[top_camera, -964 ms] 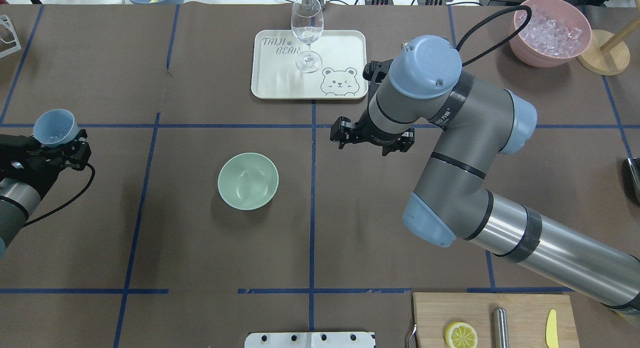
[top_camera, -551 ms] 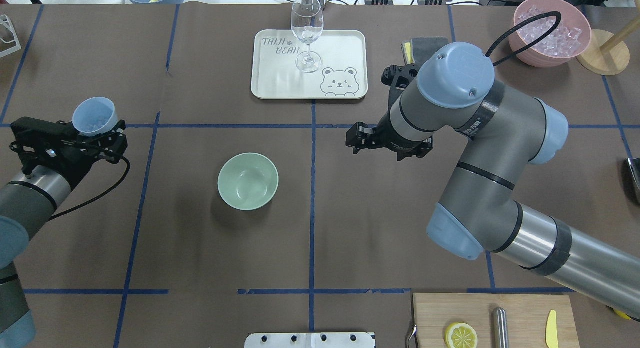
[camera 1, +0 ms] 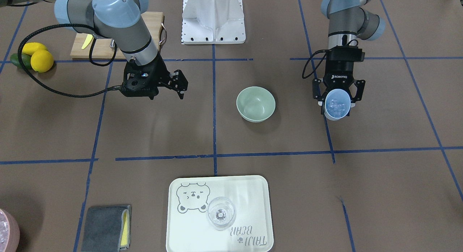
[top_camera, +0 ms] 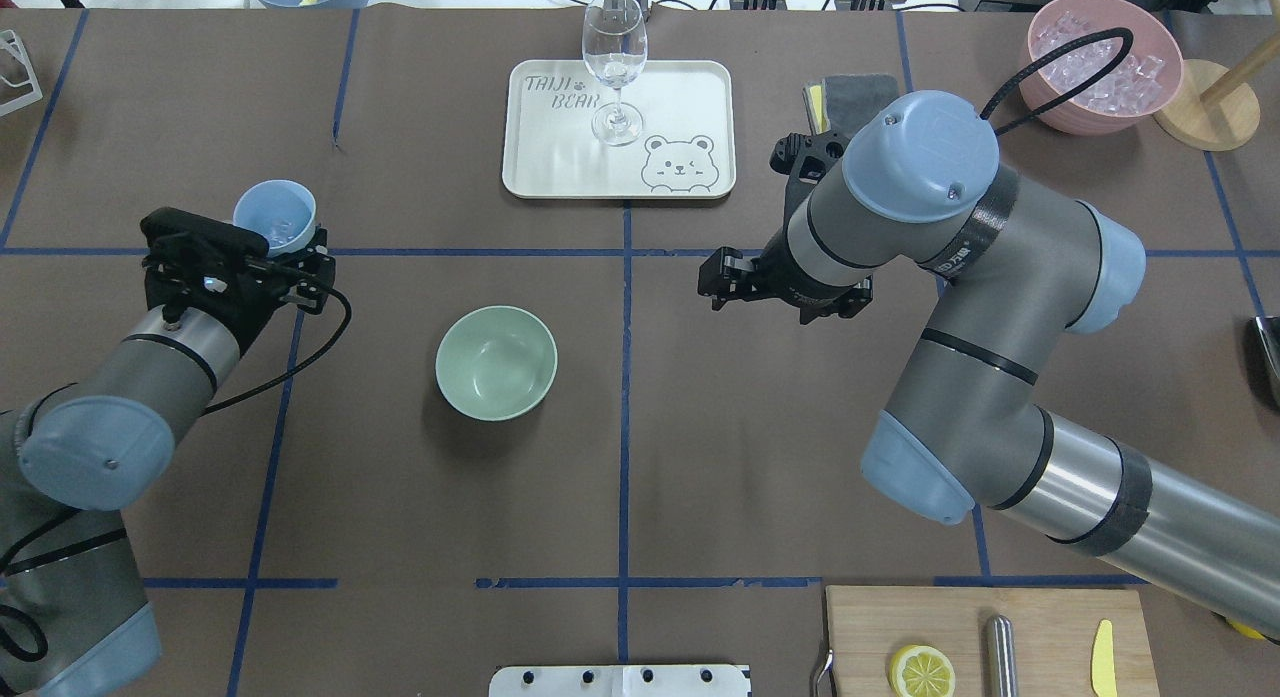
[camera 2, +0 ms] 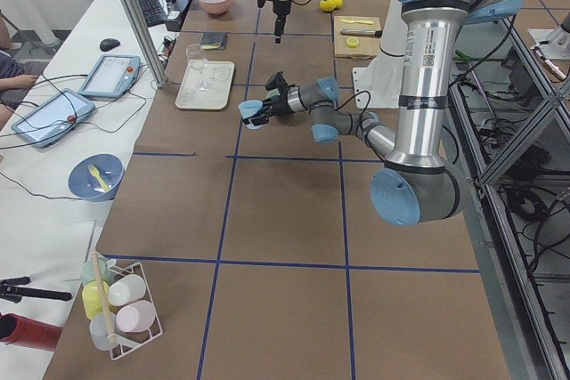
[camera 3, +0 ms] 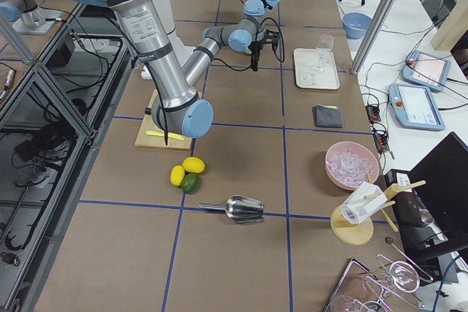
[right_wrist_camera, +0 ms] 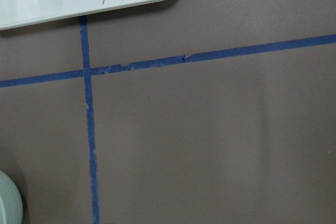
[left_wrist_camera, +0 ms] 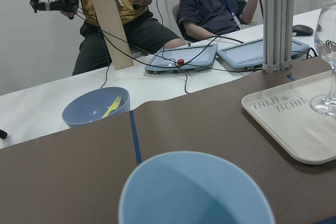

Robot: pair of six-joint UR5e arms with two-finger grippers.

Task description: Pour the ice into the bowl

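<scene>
The pale mint-green bowl (top_camera: 496, 363) (camera 1: 255, 103) stands empty near the table's middle. My left gripper (top_camera: 278, 245) (camera 1: 338, 100) is shut on a light blue cup (top_camera: 275, 217) (camera 1: 337, 104), held roughly upright in the air to the bowl's left and a little beyond it. Clear ice (camera 1: 336, 106) glints inside the cup. The left wrist view shows the cup's rim (left_wrist_camera: 194, 182). My right gripper (top_camera: 782, 292) (camera 1: 170, 84) hangs open and empty to the bowl's right. The bowl's edge (right_wrist_camera: 8, 205) shows in the right wrist view.
A cream tray (top_camera: 530, 172) with a wine glass (top_camera: 614, 57) lies at the far middle. A pink container of ice (top_camera: 1105, 62) sits far right, with a grey cloth (camera 1: 106, 226) nearby. A cutting board (top_camera: 985, 642) with a lemon slice lies at the near right.
My left arm has carried the blue cup rightward, from the table's left edge toward the bowl. My right arm has drawn back to the right, still open.
</scene>
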